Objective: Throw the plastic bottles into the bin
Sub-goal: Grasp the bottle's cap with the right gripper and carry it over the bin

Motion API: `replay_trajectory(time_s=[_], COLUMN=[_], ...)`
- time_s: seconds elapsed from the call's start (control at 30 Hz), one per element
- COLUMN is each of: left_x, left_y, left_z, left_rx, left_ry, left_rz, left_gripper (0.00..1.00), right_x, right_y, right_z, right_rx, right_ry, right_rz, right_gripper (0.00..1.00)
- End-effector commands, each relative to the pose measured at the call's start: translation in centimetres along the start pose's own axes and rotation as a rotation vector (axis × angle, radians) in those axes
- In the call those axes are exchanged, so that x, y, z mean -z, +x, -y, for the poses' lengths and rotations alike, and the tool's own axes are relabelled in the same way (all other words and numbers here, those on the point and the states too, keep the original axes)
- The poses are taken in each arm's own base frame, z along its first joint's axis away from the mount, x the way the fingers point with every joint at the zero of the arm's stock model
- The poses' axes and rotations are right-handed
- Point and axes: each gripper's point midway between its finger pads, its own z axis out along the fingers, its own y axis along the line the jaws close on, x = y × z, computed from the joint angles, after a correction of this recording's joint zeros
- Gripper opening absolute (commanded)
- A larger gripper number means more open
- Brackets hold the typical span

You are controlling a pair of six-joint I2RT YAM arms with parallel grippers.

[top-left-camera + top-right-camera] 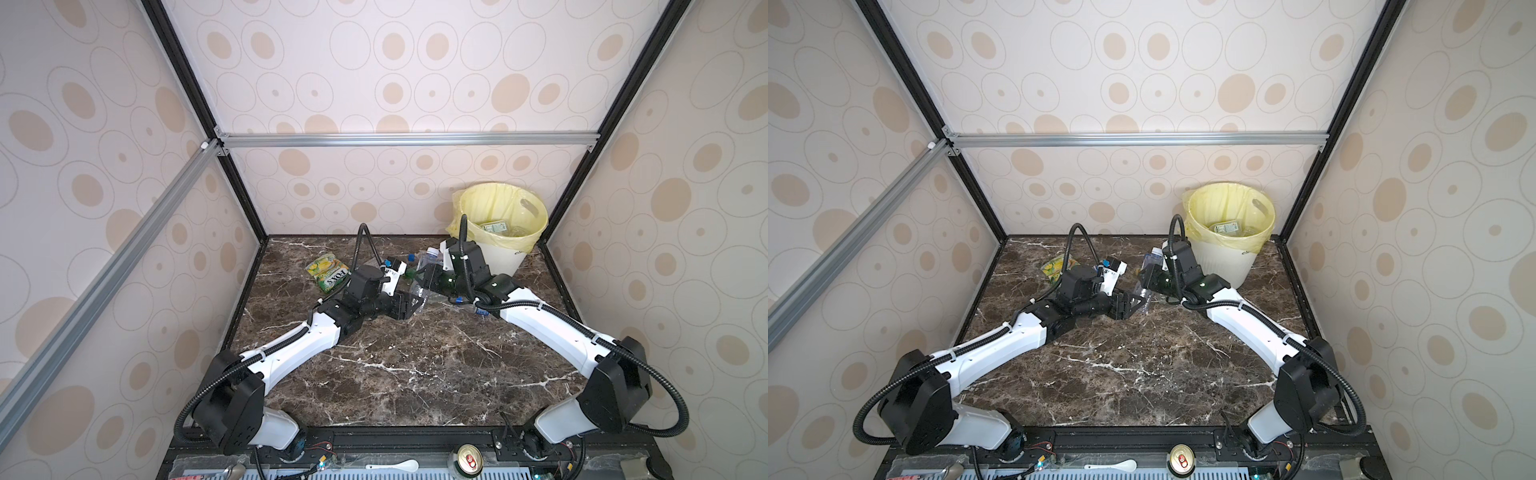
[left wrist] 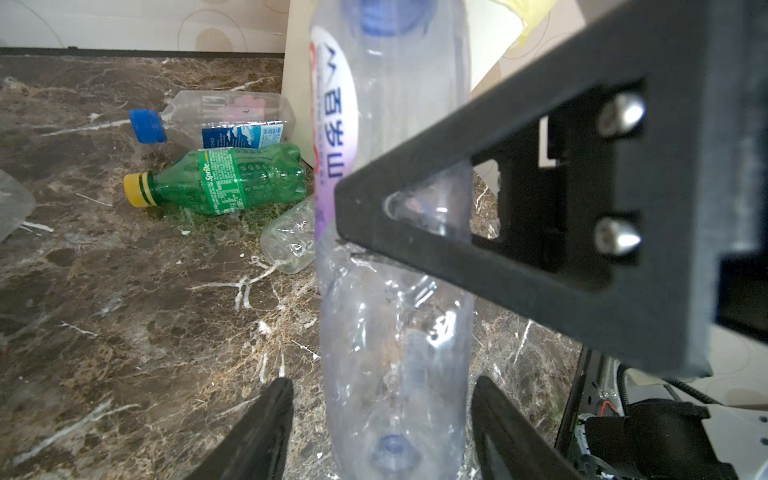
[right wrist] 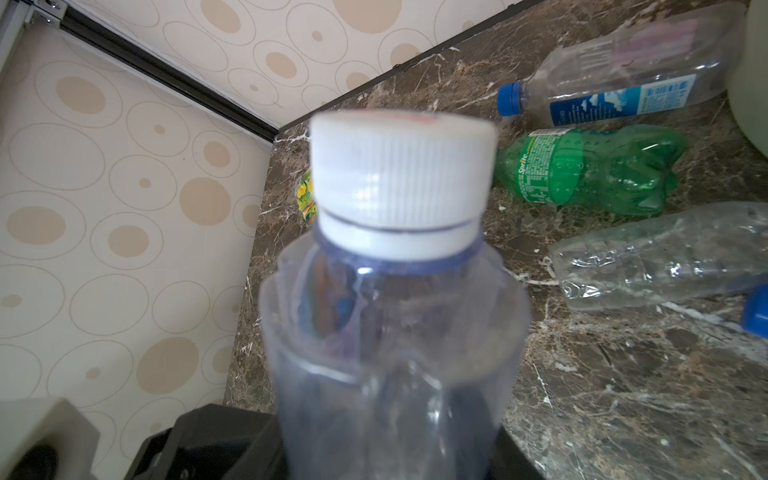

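Mid-task: right gripper (image 1: 428,278) was clamped on clear white-capped bottle (image 3: 395,332); left gripper (image 2: 382,386) stood open around its base, not touching; bin (image 1: 505,257) just past right gripper, partly filled; green bottle (image 2: 232,178), blue-capped bottle (image 2: 224,120) beyond grippers, undone

We are reaching both arms over far half of marble tabletop (image 1: 395,365). Our left hand (image 1: 415,301) and right hand (image 1: 427,277) are sitting close together at clear bottle (image 1: 429,258), white cap at its far end; grip unclear from here. Bin (image 1: 505,259) is standing in far right corner, yellow liner over rim. FOXS packet (image 1: 328,272) is lying beside our left arm. Can (image 1: 468,457) is standing at front edge.
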Motion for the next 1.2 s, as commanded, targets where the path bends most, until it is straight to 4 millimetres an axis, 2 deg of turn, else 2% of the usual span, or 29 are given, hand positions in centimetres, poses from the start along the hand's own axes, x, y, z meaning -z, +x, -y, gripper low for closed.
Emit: replay_trajectory(time_s=[0.0,0.2,0.3,0.53,0.77,1.0,1.17], left_x=[1.7,2.9,3.4,3.7,3.7,2.8,1.8], left_y=[-3.2,-5.7,-7.5,-11.9,-16.2,-19.1,-20.0], left_z=[1.4,1.7,2.1,4.3,7.4,10.8,12.6], left_rx=[-0.063,-0.154,-0.201,-0.312,-0.413,-0.482,-0.519], left_ry=[-0.012,-0.076,-0.098,-0.118,-0.118,-0.084,-0.060], left_rz=[0.071,0.091,0.113,0.173,0.247,0.310,0.326], left_gripper=[0.74,0.87,0.99,0.99,0.99,0.99,0.99], right_x=[3.0,7.3,9.9,16.5,22.9,27.5,29.8], right_y=[-2.6,-6.0,-7.9,-12.4,-16.0,-18.7,-20.3], right_z=[-1.3,-1.8,-1.9,-2.3,-3.7,-5.2,-6.5], right_rx=[0.061,0.164,0.205,0.298,0.408,0.482,0.527], right_ry=[0.004,0.061,0.093,0.167,0.247,0.307,0.333], right_rz=[0.081,0.181,0.243,0.409,0.572,0.705,0.778], right_gripper=[0.51,0.50,0.50,0.49,0.49,0.48,0.48])
